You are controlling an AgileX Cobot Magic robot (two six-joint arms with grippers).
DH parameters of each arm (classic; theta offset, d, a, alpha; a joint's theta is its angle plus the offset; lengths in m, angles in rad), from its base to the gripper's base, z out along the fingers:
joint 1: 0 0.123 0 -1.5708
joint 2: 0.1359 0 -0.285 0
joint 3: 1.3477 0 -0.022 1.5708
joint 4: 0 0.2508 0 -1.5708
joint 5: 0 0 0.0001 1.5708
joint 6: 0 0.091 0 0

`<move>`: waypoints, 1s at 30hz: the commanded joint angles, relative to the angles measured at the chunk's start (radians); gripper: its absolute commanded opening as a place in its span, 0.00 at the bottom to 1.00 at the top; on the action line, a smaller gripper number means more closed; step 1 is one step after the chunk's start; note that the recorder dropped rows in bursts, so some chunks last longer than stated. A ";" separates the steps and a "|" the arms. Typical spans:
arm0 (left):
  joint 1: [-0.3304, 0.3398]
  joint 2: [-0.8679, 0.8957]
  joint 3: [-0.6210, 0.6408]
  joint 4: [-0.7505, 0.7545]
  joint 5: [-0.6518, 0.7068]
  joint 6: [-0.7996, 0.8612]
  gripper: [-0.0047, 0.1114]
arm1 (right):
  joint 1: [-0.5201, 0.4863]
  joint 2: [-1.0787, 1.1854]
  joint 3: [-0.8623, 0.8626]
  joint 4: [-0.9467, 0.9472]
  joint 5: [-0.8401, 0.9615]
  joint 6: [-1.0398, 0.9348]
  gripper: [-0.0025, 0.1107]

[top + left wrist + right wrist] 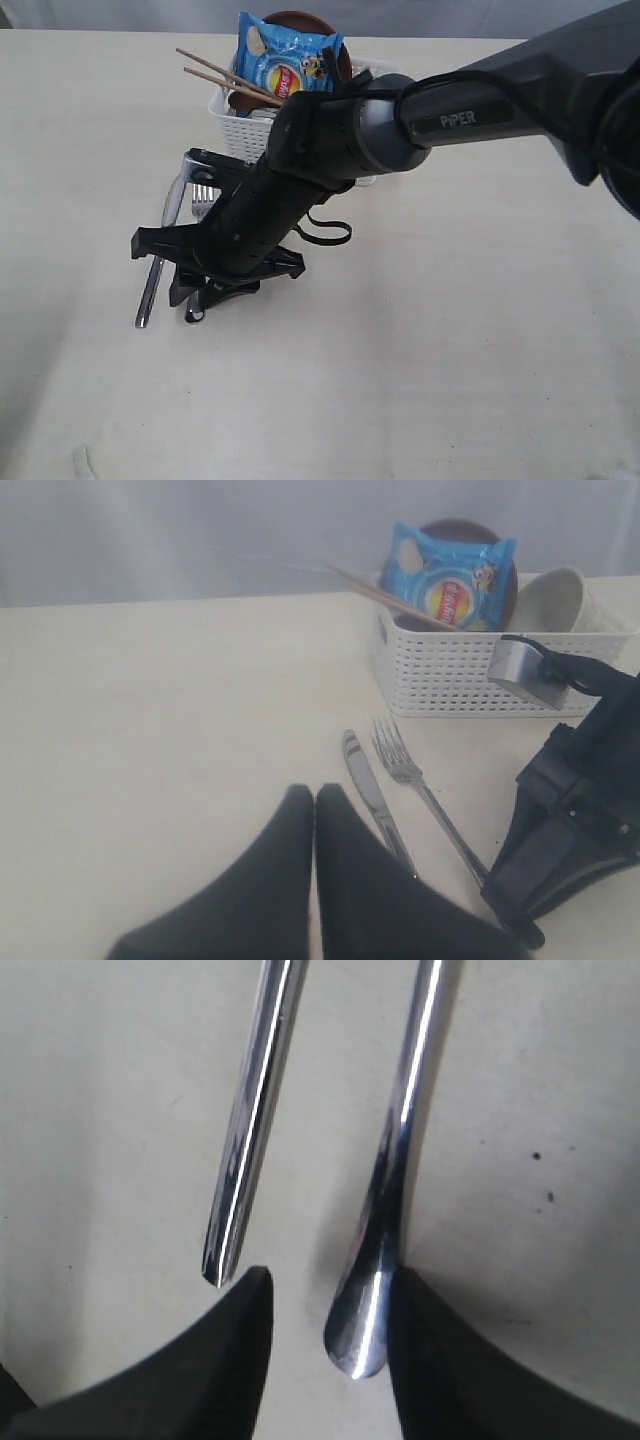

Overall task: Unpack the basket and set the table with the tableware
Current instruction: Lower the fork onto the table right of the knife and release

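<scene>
Your right gripper point(330, 1285) is standing spread, tips down at table point(450, 350). Handle end of fork point(408, 1110) is lying between its fingers, hugging one pad. Handle end of knife point(250, 1130) is lying just outside other finger. Your left gripper point(306, 800) is hanging pressed together, cutlery ahead of it. Basket point(240, 135) is sitting beyond cutlery, holding chopsticks point(222, 70) and blue packet point(290, 60). Tabletop cream, faintly scuffed; pale grey backdrop behind.

On my feed the counter point(480, 350) is cream-white with faint scuffs. The basket point(450, 675) is white with a grid of perforations. The snack packet point(290, 60) is blue with a red-yellow logo, and the plate point(300, 15) is brown. Knife point(372, 798) and fork point(410, 775) are shiny steel. My right claw point(325, 1300) is black.
</scene>
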 commanded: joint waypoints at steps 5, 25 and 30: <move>-0.006 -0.003 0.003 0.000 -0.002 -0.002 0.04 | 0.033 0.028 0.019 -0.040 -0.020 -0.020 0.36; -0.006 -0.003 0.003 0.000 -0.002 -0.002 0.04 | -0.031 -0.099 0.019 -0.066 0.021 -0.073 0.36; -0.006 -0.003 0.003 0.000 -0.002 -0.002 0.04 | -0.090 -0.228 0.019 -0.168 0.019 -0.073 0.36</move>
